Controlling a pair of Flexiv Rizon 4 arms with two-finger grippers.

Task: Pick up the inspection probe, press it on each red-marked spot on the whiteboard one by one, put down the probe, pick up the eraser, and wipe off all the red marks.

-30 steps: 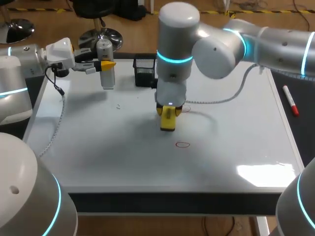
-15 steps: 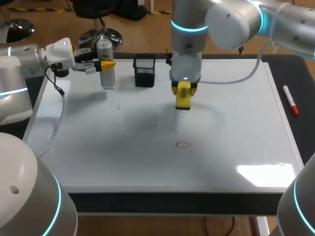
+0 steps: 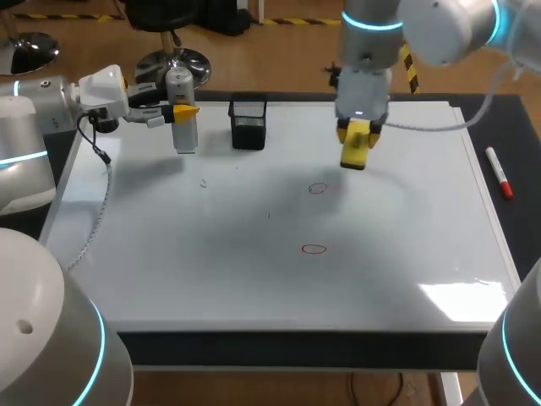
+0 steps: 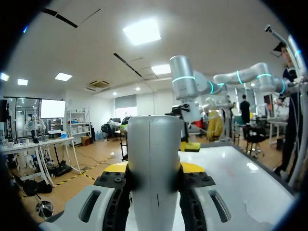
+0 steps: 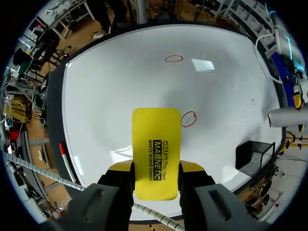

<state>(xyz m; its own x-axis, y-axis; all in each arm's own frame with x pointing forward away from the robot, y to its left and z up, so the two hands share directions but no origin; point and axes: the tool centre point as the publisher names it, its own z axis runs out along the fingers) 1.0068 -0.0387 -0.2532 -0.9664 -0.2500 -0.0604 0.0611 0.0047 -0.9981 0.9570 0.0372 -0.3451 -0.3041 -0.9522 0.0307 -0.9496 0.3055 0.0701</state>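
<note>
My left gripper (image 3: 180, 110) is shut on the grey-white inspection probe (image 3: 183, 118), held upright above the whiteboard's far left part; in the left wrist view the probe (image 4: 154, 159) fills the gap between the fingers (image 4: 191, 167). My right gripper (image 3: 358, 129) is shut on the yellow eraser (image 3: 356, 145) above the board's far middle-right. Two red ring marks show: one (image 3: 318, 189) a little nearer than the eraser and to its left, another (image 3: 314, 249) nearer the front. From the right wrist, the eraser (image 5: 156, 154) hangs beside one mark (image 5: 188, 119); the other (image 5: 173, 58) lies further off.
A black mesh basket (image 3: 248, 124) stands at the whiteboard's (image 3: 211, 271) back edge, between the two grippers. A red marker (image 3: 499, 173) lies on the dark mat right of the board. A cable (image 3: 423, 127) trails from the right arm over the far right of the board.
My right arm has carried the eraser from the board's middle toward the back right, uncovering the upper red mark. The left arm and probe have kept still.
</note>
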